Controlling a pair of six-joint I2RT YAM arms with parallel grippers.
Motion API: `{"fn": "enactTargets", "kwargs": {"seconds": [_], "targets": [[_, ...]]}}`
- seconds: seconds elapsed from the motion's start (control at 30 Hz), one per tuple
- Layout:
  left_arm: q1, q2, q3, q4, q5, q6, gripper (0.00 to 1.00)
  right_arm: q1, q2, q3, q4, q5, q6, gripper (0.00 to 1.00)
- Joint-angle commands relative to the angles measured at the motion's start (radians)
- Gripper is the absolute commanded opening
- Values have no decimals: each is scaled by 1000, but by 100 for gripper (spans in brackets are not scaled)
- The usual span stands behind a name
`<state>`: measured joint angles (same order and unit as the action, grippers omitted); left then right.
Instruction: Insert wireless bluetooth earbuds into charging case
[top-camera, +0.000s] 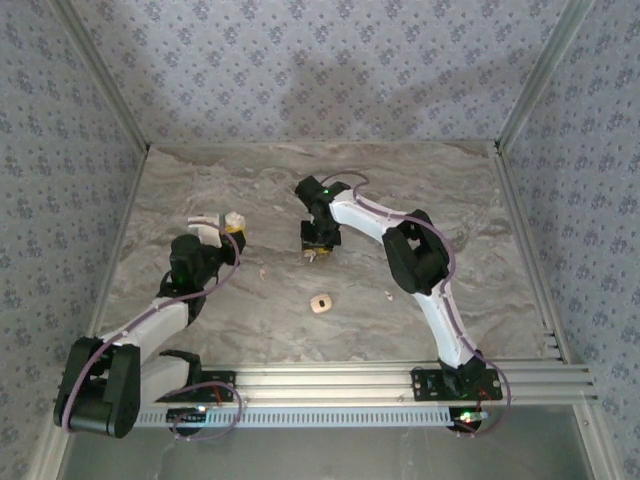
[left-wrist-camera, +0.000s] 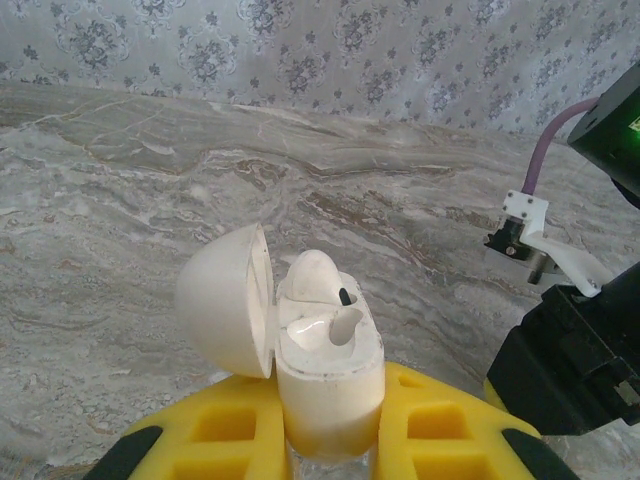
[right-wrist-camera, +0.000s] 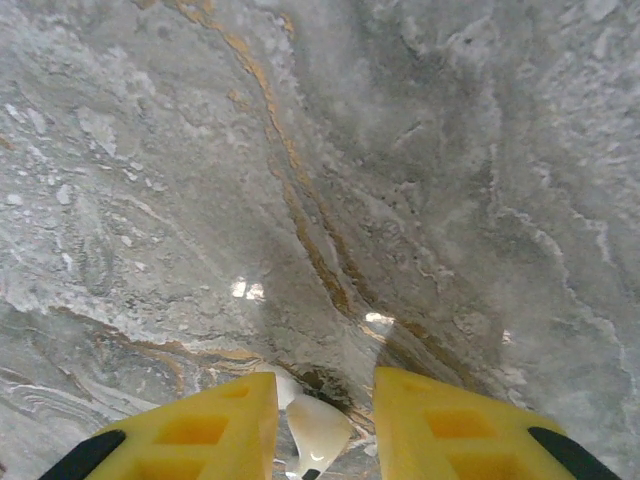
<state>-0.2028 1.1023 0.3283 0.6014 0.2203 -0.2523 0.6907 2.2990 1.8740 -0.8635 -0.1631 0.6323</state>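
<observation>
The cream-white charging case (left-wrist-camera: 330, 380) stands upright between the yellow fingers of my left gripper (left-wrist-camera: 322, 405), which is shut on it. Its lid (left-wrist-camera: 225, 300) hangs open to the left. One white earbud (left-wrist-camera: 312, 275) with a dark tip sits in the far slot; the near slot looks hollow. In the top view the left gripper (top-camera: 228, 228) holds the case (top-camera: 234, 218) at centre left. My right gripper (top-camera: 318, 250) points down at the table's middle. Between its fingers lies a second white earbud (right-wrist-camera: 318, 432), against the left finger (right-wrist-camera: 235, 420), with a gap to the right one. The right gripper (right-wrist-camera: 325, 388) is open.
A tan squarish piece (top-camera: 320, 302) lies on the marble table (top-camera: 450, 210) in front of the right gripper. Small pale bits lie near it to the left (top-camera: 263, 270) and to the right (top-camera: 388, 294). The right arm (left-wrist-camera: 570, 360) shows close beside the case. Patterned walls enclose the table.
</observation>
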Motion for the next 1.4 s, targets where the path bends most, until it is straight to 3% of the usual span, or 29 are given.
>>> {"fn": "enactTargets", "kwargs": {"seconds": [0.0,0.53,0.83,1.2,1.37], "targets": [[6,-7,44,13,14,12,14,21,39,26,-70,14,6,33],[6,-12,43,14,18,14,14,52,70,78,-152,73,5,32],[6,-10,44,7,21,20,14,64,62,81,-165,83,6,26],[4,-8,49,-12,37,31,13,43,-44,-31,-14,103,5,21],[-15,24,54,8,98,48,13,27,-170,-189,151,99,5,20]]}}
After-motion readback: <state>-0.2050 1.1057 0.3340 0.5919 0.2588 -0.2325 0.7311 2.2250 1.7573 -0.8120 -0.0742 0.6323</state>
